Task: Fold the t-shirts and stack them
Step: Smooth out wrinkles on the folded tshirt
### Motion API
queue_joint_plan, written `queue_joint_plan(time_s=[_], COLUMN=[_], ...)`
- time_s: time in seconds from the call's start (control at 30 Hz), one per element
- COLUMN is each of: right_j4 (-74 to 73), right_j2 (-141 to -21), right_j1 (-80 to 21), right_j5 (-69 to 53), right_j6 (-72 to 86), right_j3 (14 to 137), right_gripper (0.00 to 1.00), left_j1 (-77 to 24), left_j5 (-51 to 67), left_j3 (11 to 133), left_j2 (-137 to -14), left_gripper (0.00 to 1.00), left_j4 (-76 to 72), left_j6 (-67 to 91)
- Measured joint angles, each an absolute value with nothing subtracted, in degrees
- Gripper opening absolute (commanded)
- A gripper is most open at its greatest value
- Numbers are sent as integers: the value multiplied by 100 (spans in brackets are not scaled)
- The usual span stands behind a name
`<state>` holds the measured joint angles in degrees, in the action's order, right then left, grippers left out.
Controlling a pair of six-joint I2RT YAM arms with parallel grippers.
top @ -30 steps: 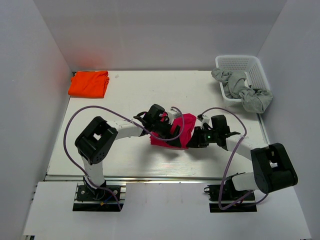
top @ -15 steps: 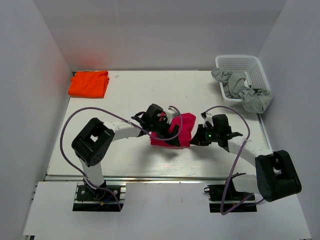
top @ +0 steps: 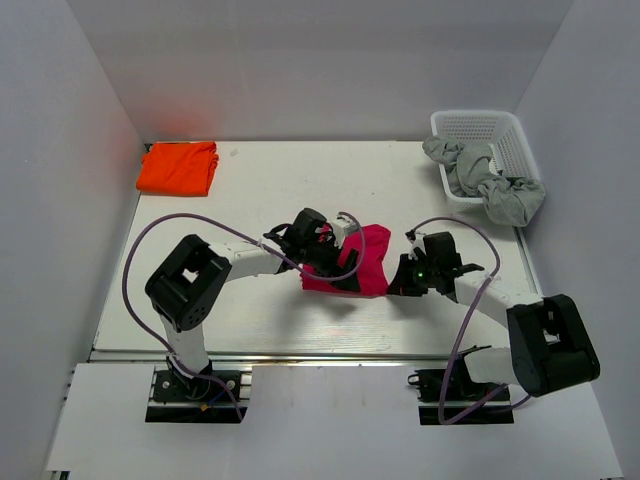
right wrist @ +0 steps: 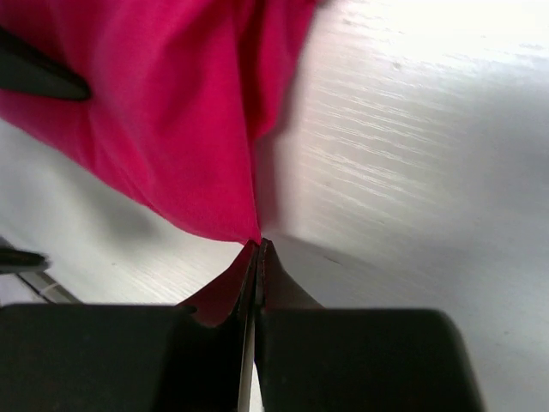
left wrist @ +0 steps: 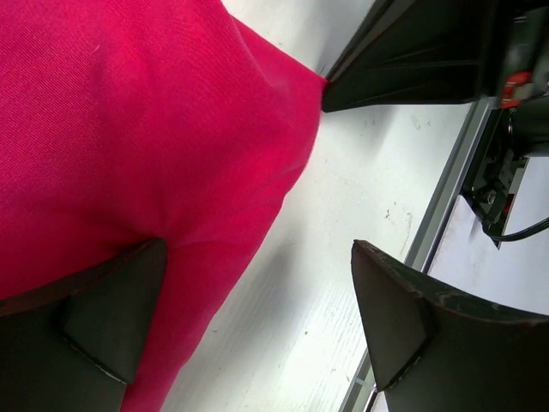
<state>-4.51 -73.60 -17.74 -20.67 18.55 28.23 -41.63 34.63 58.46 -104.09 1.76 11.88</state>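
Note:
The magenta-red t-shirt (top: 368, 258) lies bunched mid-table. My left gripper (top: 338, 268) is open over its left side; in the left wrist view (left wrist: 257, 322) one finger (left wrist: 103, 322) rests on the cloth (left wrist: 129, 129) and the other hangs over bare table. My right gripper (top: 397, 279) sits at the shirt's right near corner. In the right wrist view its jaws (right wrist: 259, 247) are shut, pinching the tip of the shirt's corner (right wrist: 171, 112). The bright orange t-shirt (top: 178, 167) lies folded at the far left corner.
A white basket (top: 497, 132) at the far right holds grey cloth (top: 480, 178) that spills over its near rim. White walls enclose the table. A metal rail (top: 300, 353) runs along the table's near edge.
My right arm has shifted slightly at the shirt's right corner. The left arm's cable and elbow moved a little. The shirt has barely moved.

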Motion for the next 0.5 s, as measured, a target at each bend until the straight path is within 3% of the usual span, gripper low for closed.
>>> queue_joint_plan(time_s=[0.2, 0.23, 0.27, 0.5], right_j4=[-456, -464, -478, -895], right_j2=[-7660, -7651, -7623, -6949], right_j1=[-1721, -1721, -1721, -1699], right_j5=[-1959, -1986, -2021, -2182], right_j6=[1885, 1881, 1879, 1820], right_j3=[2825, 2829, 2829, 3218], right_gripper=[0, 4, 18, 56], left_j1=[-4165, -4169, -4178, -4206], left_j5=[3498, 3496, 3494, 3411], left_j3=[5846, 5848, 5848, 6152], left_j2=[-10414, -10414, -10414, -10407], left_gripper=[99, 99, 99, 99], left_j4=[156, 158, 161, 523], left_j6=[1190, 1186, 1179, 1039])
